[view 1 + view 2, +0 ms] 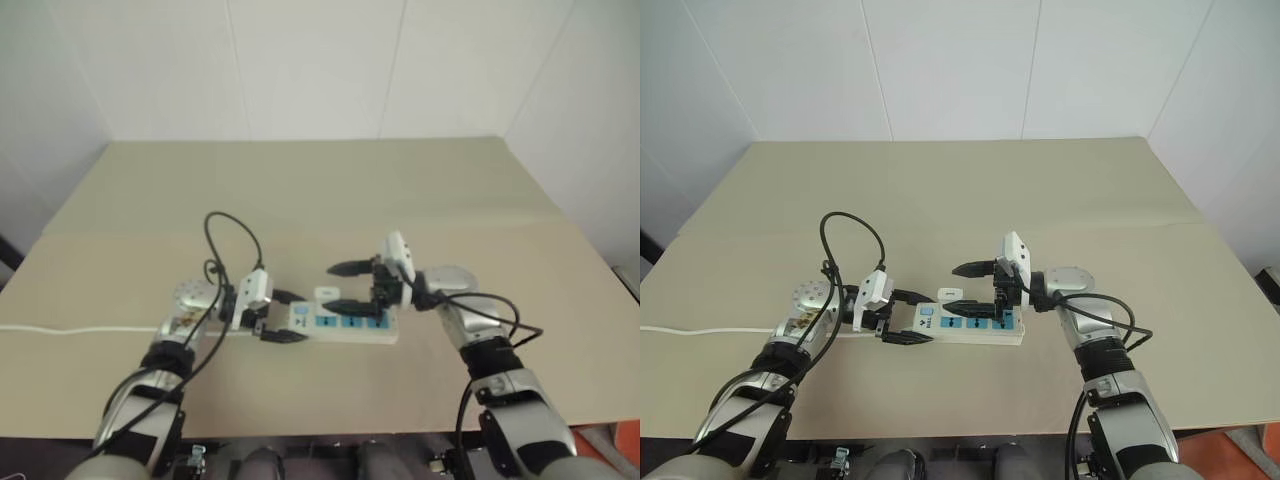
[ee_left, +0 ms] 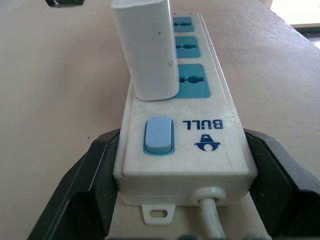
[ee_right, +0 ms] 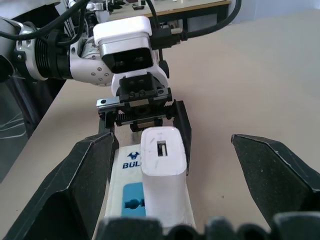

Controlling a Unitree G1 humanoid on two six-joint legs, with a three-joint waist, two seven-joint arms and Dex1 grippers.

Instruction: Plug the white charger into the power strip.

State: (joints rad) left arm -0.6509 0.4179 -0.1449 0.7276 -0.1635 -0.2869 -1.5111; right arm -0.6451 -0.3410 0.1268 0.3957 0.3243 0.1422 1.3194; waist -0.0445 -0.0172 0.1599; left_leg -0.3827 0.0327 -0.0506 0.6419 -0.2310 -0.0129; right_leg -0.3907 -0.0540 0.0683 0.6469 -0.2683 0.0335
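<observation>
The left gripper (image 2: 182, 200) is nearest, its black fingers closed on the switch end of the power strip (image 2: 200, 135), one finger against each long side, most likely to brace the strip so it cannot slide. Just ahead of those fingers the white charger (image 2: 147, 50) stands upright in the first socket beyond the switch (it looks seated, though the prongs are hidden). The right gripper (image 1: 352, 287) faces the left one from the far end of the strip, spread wide and holding nothing; in its wrist view the charger (image 3: 161, 177) sits between its fingers, touching neither. By my reading the plugging is done.
</observation>
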